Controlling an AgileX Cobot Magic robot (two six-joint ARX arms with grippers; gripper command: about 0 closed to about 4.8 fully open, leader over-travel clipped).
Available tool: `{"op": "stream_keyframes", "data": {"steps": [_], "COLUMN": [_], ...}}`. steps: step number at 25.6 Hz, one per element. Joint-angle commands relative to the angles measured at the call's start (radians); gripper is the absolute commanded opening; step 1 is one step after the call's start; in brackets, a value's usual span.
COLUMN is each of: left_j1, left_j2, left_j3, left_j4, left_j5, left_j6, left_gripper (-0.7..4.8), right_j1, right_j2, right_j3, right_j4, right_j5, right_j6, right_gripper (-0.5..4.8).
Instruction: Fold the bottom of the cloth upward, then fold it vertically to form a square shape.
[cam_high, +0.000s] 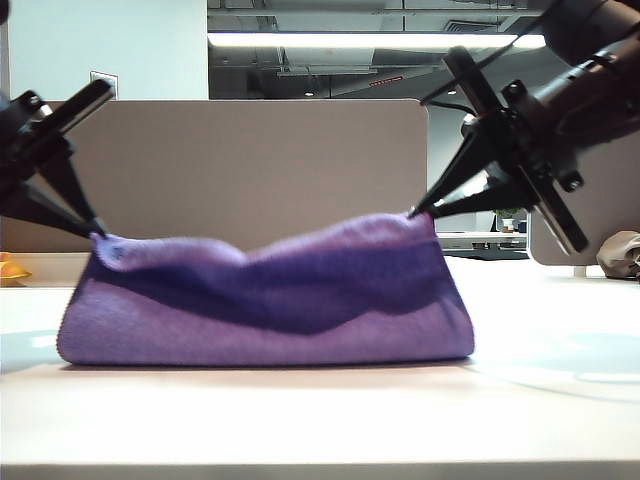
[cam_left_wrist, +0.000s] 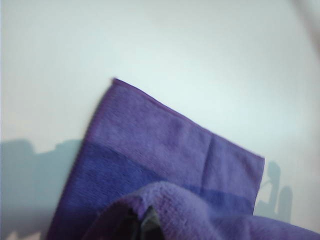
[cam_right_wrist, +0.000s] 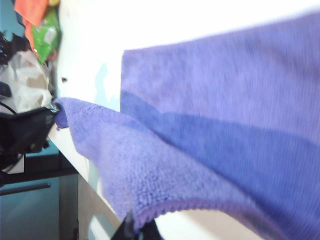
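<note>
The left tool (cam_high: 97, 233) and the right tool (cam_high: 412, 212) are both raised, angled downward and inward, each with jaws clamped closed.

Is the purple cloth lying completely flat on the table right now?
No, the left gripper and right gripper hold two corners of the cloth lifted.

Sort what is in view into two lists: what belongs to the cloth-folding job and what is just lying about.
Part of the job:
- purple cloth, its edge lifted
- left gripper, shut on one lifted corner
- right gripper, shut on the other corner

Lying about:
- brownish-grey lumpy object, far right
- yellow item, far left
</note>
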Motion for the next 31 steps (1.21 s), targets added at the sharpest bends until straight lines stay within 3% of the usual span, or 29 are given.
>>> {"op": "stream_keyframes", "data": {"steps": [1,6,13,18,21,29,30,31], "left_j1": [0.021,0.003,0.005,0.003,0.004,0.003,0.004,0.004], "left_j2": [0.056,0.175,0.205,0.218,0.218,0.219,0.219,0.219], "left_j3": [0.019,0.061,0.074,0.073,0.073,0.073,0.073,0.073], "left_j4": [0.050,0.080,0.084,0.053,0.015,-0.035,-0.037,-0.033], "left_j5": [0.064,0.127,0.118,0.122,0.120,0.110,0.110,0.111], "left_j6": [-0.003,-0.005,-0.002,0.005,0.027,0.053,0.053,0.053], "left_gripper": [-0.06,-0.06,-0.06,-0.02,0.50,0.59,0.59,0.63], "right_j1": [-0.010,-0.017,-0.056,-0.063,-0.063,-0.063,-0.063,-0.063], "right_j2": [0.033,0.048,0.058,0.097,0.114,0.125,0.125,0.125], "right_j3": [0.037,0.036,0.036,0.035,0.035,0.036,0.036,0.036], "right_j4": [0.014,-0.010,-0.071,-0.109,-0.110,-0.061,-0.053,-0.035], "right_j5": [-0.001,0.045,0.073,0.025,0.008,-0.014,-0.014,-0.014], "right_j6": [0.011,0.011,0.013,0.006,0.006,0.004,0.010,0.019], "right_gripper": [-0.02,-0.02,-0.02,-0.02,-0.02,0.01,0.15,1.00]}}
